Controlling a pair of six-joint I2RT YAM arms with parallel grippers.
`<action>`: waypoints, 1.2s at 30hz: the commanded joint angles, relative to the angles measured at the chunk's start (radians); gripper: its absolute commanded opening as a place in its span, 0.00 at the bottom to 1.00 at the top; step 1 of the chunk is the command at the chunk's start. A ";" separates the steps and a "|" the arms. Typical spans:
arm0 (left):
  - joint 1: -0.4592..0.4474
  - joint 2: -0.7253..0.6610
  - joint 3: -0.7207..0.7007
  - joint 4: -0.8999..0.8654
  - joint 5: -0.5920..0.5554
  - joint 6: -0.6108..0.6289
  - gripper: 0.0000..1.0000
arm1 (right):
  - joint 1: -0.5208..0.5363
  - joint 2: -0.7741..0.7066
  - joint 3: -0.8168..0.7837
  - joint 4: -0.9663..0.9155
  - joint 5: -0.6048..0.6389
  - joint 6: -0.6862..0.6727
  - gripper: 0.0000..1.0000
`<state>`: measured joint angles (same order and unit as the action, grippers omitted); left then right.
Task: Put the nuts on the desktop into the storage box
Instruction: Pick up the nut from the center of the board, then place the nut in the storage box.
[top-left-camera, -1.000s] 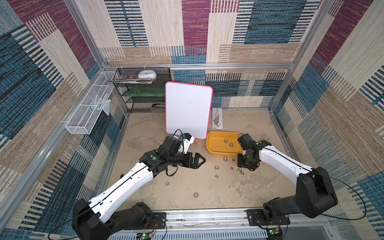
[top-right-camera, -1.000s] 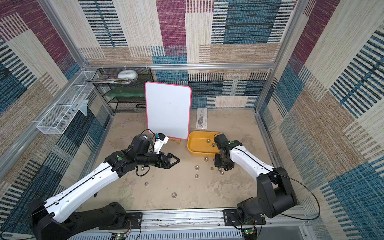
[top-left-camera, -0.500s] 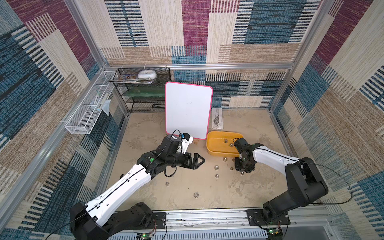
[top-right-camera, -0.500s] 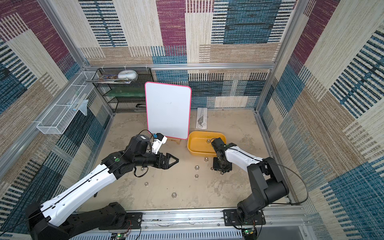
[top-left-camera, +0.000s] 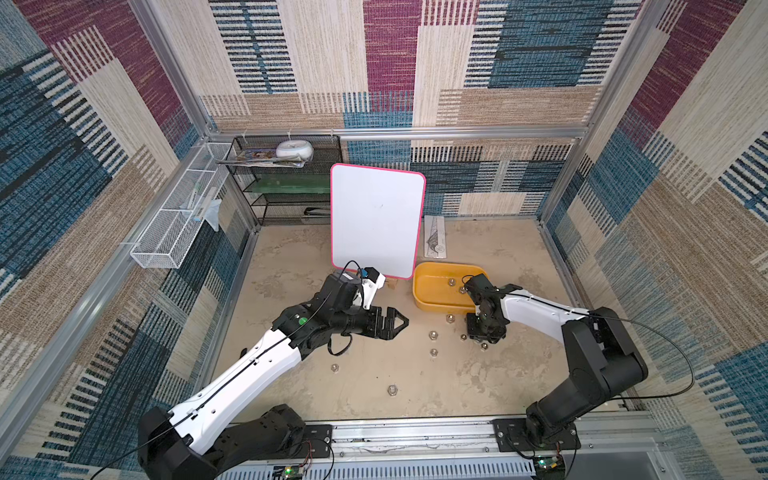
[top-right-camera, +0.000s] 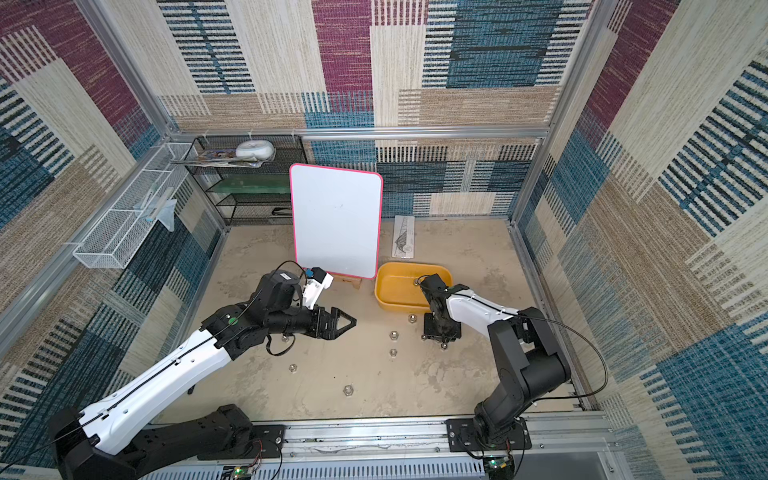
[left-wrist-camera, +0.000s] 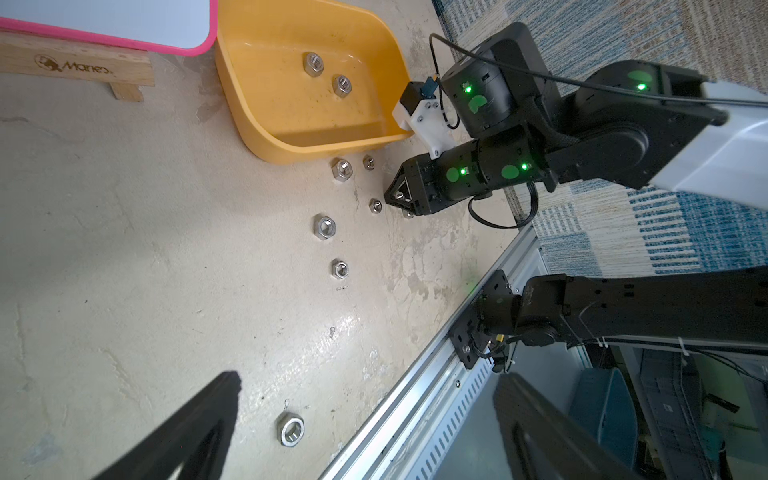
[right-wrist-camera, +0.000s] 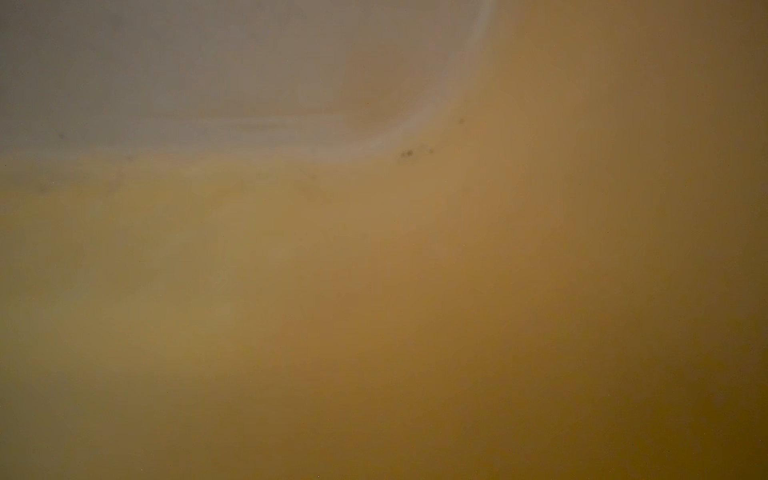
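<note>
Several small silver nuts (top-left-camera: 433, 334) lie loose on the beige desktop (top-left-camera: 291, 266) in front of the mustard-yellow storage box (top-left-camera: 428, 301). Two nuts (left-wrist-camera: 313, 64) rest inside the box. My right gripper (top-left-camera: 484, 336) points straight down at the desktop just before the box's front wall, among small nuts (left-wrist-camera: 375, 205). One tiny nut (left-wrist-camera: 400, 195) shows at its tip, and I cannot make out how its jaws stand. The right wrist view is a yellow blur of the storage box (right-wrist-camera: 415, 291). My left gripper (top-left-camera: 395, 322) hovers open and empty over mid-desktop, with a larger nut (left-wrist-camera: 291, 429) below it.
A white board with a pink rim (top-left-camera: 376, 220) stands on a wooden foot behind the left gripper. A black mesh rack (top-left-camera: 286, 183) and a white wire basket (top-left-camera: 174, 228) sit at the back left. An aluminium rail (top-left-camera: 415, 432) borders the front edge.
My right gripper has come down among the small nuts, its jaws narrowing. The left arm has barely shifted.
</note>
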<state>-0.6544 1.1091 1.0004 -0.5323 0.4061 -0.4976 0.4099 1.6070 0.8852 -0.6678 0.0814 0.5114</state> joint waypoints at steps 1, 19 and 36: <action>-0.001 0.000 0.003 0.005 -0.010 0.001 1.00 | 0.001 0.001 -0.012 -0.021 -0.006 0.003 0.37; 0.000 0.012 0.023 0.004 -0.021 0.014 1.00 | 0.001 -0.089 0.126 -0.158 0.053 0.006 0.25; -0.001 -0.061 0.006 -0.039 -0.111 0.029 1.00 | -0.067 0.223 0.636 -0.248 0.124 -0.108 0.27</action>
<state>-0.6540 1.0634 1.0111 -0.5488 0.3321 -0.4870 0.3607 1.7943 1.4914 -0.9062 0.1963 0.4393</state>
